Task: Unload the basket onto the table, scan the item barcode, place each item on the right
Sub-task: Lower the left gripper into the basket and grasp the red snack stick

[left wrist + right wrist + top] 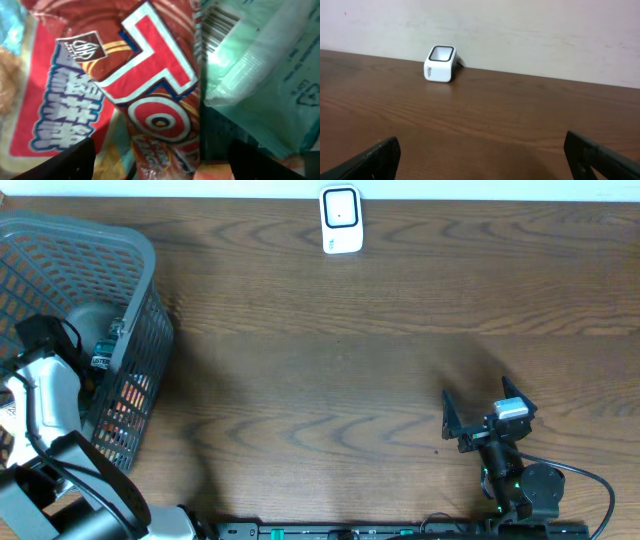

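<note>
My left arm point(45, 385) reaches down into the grey mesh basket point(140, 250) at the far left. In the left wrist view my left gripper point(160, 162) is open, one dark finger on each side of a red snack packet point(150, 90) with large white-edged letters. The packet lies between the fingers without touching either one. Beside it is a pale green packet point(260, 80) with a barcode point(217, 25) at its top edge. The white scanner point(340, 220) point(440, 63) stands at the table's far edge. My right gripper point(480, 405) point(482, 155) is open and holds nothing, raised over the near right of the table.
Several other packets fill the basket, among them an orange one point(125, 405) seen through the mesh. Bare brown tabletop point(330, 360) spans from the basket to the right arm. A pale wall point(520, 30) rises behind the scanner.
</note>
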Robot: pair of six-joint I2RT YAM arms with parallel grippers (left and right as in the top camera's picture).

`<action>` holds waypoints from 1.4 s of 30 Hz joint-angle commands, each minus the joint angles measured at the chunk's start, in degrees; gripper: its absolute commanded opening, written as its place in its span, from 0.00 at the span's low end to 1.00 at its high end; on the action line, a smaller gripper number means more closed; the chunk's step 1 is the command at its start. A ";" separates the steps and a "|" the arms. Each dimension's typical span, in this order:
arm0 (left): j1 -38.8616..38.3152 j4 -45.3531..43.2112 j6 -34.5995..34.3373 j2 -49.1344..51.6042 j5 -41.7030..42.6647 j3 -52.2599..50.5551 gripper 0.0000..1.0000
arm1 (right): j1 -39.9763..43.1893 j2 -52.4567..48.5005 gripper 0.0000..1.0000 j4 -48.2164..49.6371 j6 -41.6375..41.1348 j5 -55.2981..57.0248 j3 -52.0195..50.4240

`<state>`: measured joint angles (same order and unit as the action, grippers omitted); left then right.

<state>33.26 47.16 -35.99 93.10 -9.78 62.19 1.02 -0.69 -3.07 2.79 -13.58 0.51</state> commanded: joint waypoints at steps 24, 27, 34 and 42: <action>0.22 -2.43 0.31 10.21 -1.62 -3.48 0.08 | -0.26 0.31 0.99 -0.11 0.07 0.15 -0.20; 0.22 -2.05 0.31 8.66 -1.49 -3.28 0.08 | -0.26 0.31 0.99 -0.11 0.07 0.15 -0.20; 0.22 2.62 0.33 0.48 -1.20 0.76 0.08 | -0.26 0.31 0.99 -0.11 0.07 0.15 -0.20; 0.22 3.41 0.07 -18.08 0.24 3.63 0.08 | -0.26 0.31 0.99 -0.11 0.07 0.15 -0.20</action>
<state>33.32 50.52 -35.81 81.43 -10.46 64.16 1.02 -0.69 -3.07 2.79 -13.58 0.51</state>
